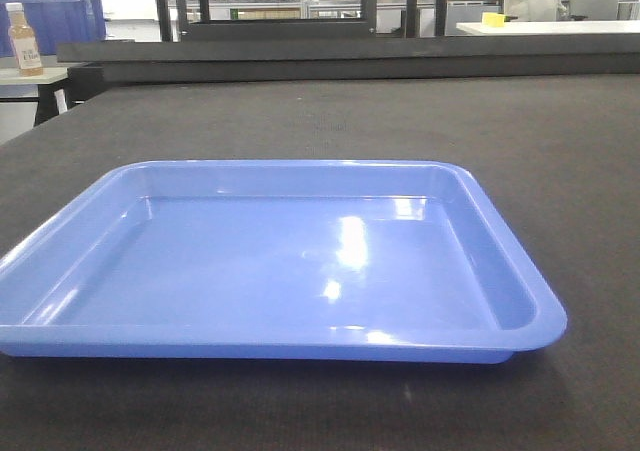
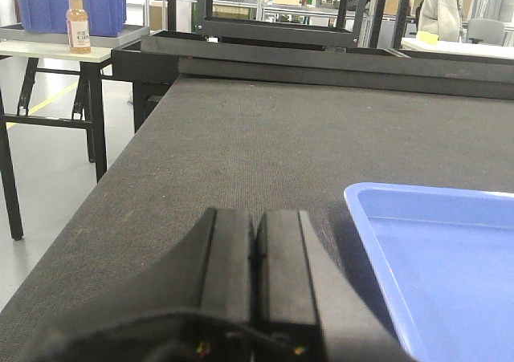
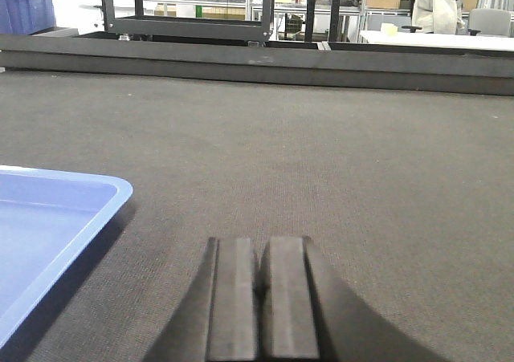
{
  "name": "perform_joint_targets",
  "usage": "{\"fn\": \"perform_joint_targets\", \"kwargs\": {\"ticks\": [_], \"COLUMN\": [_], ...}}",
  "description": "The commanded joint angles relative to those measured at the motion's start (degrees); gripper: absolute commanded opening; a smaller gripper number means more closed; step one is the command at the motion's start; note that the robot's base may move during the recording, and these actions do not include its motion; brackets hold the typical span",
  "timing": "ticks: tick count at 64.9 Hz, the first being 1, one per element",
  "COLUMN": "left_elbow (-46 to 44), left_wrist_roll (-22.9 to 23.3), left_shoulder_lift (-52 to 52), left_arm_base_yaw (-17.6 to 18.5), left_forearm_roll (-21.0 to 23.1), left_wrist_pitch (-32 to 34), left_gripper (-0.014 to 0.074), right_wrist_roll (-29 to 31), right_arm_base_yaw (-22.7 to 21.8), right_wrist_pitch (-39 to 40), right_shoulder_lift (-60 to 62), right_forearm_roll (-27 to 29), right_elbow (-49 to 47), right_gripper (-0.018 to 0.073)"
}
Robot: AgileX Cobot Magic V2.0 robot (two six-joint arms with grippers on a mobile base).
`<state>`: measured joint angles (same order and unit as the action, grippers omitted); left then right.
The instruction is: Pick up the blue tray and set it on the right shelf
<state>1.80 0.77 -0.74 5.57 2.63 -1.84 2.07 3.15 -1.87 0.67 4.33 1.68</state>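
The blue tray [image 1: 280,261], glossy light blue and empty, lies flat on the dark felt table [image 1: 500,131] right in front of the front camera. My left gripper [image 2: 255,217] is shut with nothing in it, low over the felt just left of the tray's [image 2: 434,250] near left corner. Off the tray's [image 3: 48,225] right rim hovers my right gripper [image 3: 263,246], likewise shut and empty. Neither gripper touches the tray. The right shelf is out of view.
A raised black ledge [image 1: 350,56] runs along the table's far edge, with dark frame uprights [image 1: 190,6] behind it. To the far left a side table [image 2: 56,49] carries a deep blue bin [image 2: 68,5] and a bottle [image 2: 77,21]. The table's left edge [image 2: 96,217] drops to the floor.
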Motion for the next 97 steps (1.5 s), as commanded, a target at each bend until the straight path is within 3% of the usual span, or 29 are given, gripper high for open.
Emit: {"fn": "perform_joint_targets", "kwargs": {"ticks": [1, 36, 50, 61, 65, 84, 97], "left_elbow": [1.61, 1.61, 1.22, -3.79, -7.77, -32.94, -42.44], "left_wrist_roll": [0.34, 0.34, 0.24, 0.24, 0.24, 0.24, 0.11], "left_shoulder_lift": [-0.61, -0.61, -0.61, -0.61, -0.26, 12.49, 28.93], "left_arm_base_yaw": [0.38, 0.38, 0.38, 0.38, 0.38, 0.38, 0.38], "left_forearm_roll": [-0.02, -0.02, 0.11, -0.02, -0.02, -1.16, -1.31], "left_wrist_pitch": [4.46, 4.69, 8.65, 6.92, 2.3, -37.0, -50.58], "left_gripper": [-0.0048, -0.0048, -0.0048, -0.0048, -0.0048, -0.0048, -0.0048], "right_wrist_roll": [0.58, 0.58, 0.62, -2.07, -2.57, -2.52, -2.48], "right_arm_base_yaw": [-0.41, -0.41, -0.41, -0.41, -0.41, -0.36, -0.36], "right_wrist_pitch": [4.81, 4.81, 7.54, 3.7, -0.95, -31.88, -55.72], "right_shoulder_lift": [1.04, 1.04, 1.05, 0.98, 0.46, -16.12, -34.15], "right_forearm_roll": [-0.51, -0.51, -0.58, -0.52, -0.52, 0.52, 0.88], "right_elbow": [-1.35, -1.35, -1.41, -8.52, -13.42, -35.26, -47.63], "right_gripper": [0.0055, 0.0055, 0.0055, 0.0055, 0.0055, 0.0055, 0.0055]}}
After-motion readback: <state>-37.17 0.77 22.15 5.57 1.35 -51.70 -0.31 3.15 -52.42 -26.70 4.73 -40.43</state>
